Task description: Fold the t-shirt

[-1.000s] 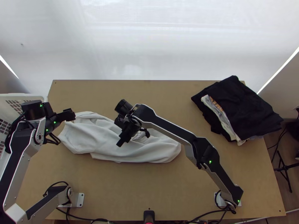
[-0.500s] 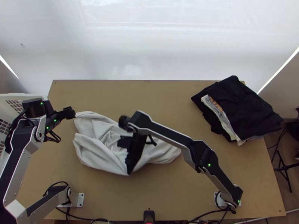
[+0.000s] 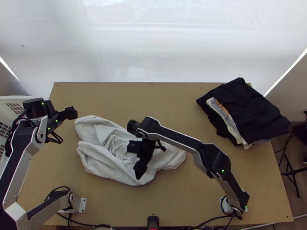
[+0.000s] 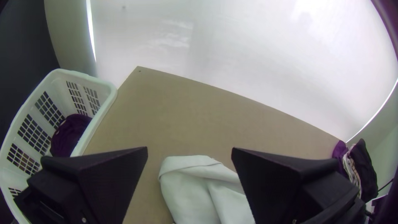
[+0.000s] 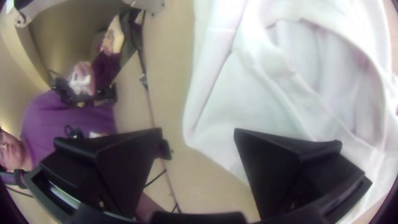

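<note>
T-shirt [image 3: 100, 168], one: white to pale grey, plain on the stretches in sight. Bunched, with long soft creases, thick rounded ridges and a crumpled hollow near the middle. In the right wrist view, a curved edge of cloth around that hollow, with more pale fabric inside. Placed on the light wooden bench [image 3: 199, 195], left of centre in the top view.

Orientation: long axis roughly along the length of the bench, on a slant. Left end nearer the far edge, close to the left gripper [image 3: 71, 113]; right end lower in the top view, under the forward part of the right arm [image 3: 184, 143]. Near side bulging toward the near edge. Neck end and hem end: cannot tell one from the other.

Left gripper: just beside the left end of the cloth, fingers [image 4: 269, 174] spread wide. Right gripper [image 3: 133, 159]: over the middle and near side, fingers [image 5: 124, 161] likewise wide apart; cannot tell whether touching the cloth.

Obscured: part of the middle, behind the right gripper; part of the far side, behind the right arm. Cut off by the picture edge in both wrist views. Sleeves and collar lost among the folds.
</note>
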Controlling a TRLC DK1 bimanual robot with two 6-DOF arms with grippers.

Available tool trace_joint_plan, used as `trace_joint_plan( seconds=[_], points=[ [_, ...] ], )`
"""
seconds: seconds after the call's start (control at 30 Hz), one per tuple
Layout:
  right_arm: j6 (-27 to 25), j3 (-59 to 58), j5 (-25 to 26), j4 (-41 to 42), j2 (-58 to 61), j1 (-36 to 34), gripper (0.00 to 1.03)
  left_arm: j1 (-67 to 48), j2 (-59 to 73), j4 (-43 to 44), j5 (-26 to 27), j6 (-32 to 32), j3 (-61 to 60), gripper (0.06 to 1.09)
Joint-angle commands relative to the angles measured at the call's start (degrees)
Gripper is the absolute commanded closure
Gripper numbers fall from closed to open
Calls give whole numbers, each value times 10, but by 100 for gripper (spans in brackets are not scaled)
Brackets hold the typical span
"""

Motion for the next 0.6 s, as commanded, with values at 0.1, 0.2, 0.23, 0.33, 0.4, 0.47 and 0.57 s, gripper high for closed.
trace_joint_plan(
  seconds=[0.1,0.2,0.23,0.33,0.4,0.47,0.57],
  points=[
    [41,3,256,149,-102,47,14,3,7,4,1,1,9,10],
    [45,36,259,150,-89,61,14,8,10,9,1,1,8,10],
    [52,47,261,150,-79,64,15,9,10,10,1,1,8,10],
    [61,92,262,137,-47,72,33,11,11,14,1,1,8,10],
    [62,121,261,137,-33,77,50,11,12,16,1,1,8,10],
    [63,143,261,137,-12,80,51,13,13,17,1,1,8,10],
    [63,157,261,137,9,84,51,16,13,18,1,1,9,10]
  ],
)
